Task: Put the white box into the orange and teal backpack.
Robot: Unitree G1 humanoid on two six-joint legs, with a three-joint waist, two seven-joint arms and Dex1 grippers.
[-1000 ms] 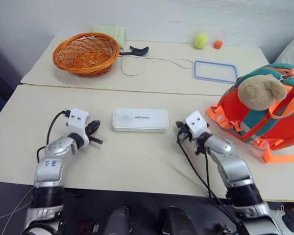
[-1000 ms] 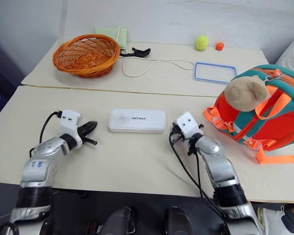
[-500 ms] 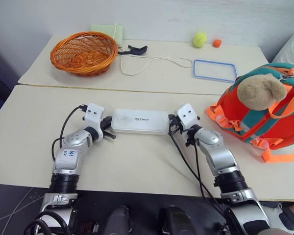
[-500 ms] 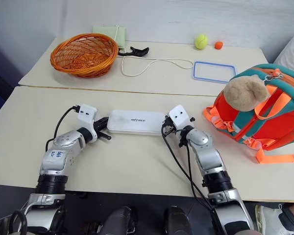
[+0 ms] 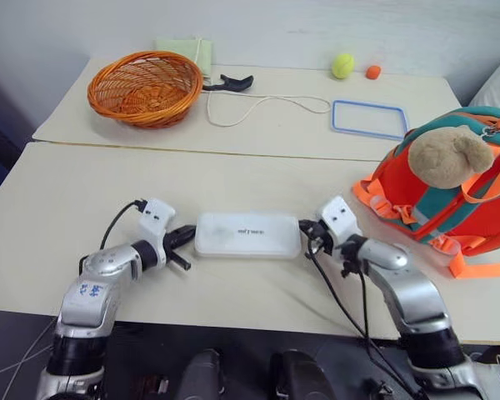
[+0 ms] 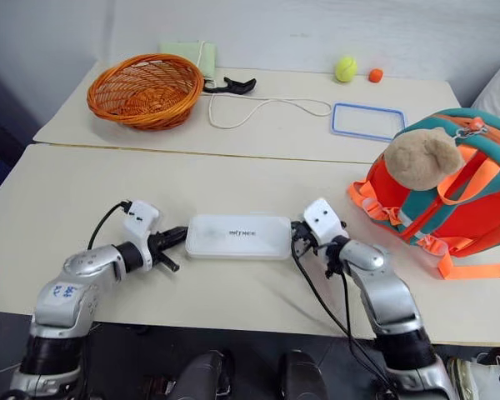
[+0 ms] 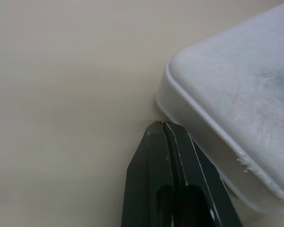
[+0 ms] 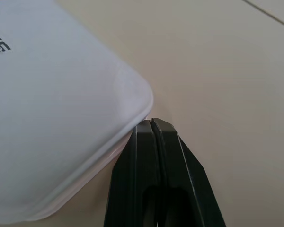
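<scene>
From the head camera, the white box lies flat mid-table, the backpack at its 3 o'clock. Left gripper presses its 9 o'clock end, right gripper the other. Both wrist cameras show fingers pinched together, gripping nothing, beside a box corner.

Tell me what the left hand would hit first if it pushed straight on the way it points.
Probably the white box: the shut left hand points at its near end, fingertips right by its side wall in the wrist view; actual contact is unclear.
</scene>
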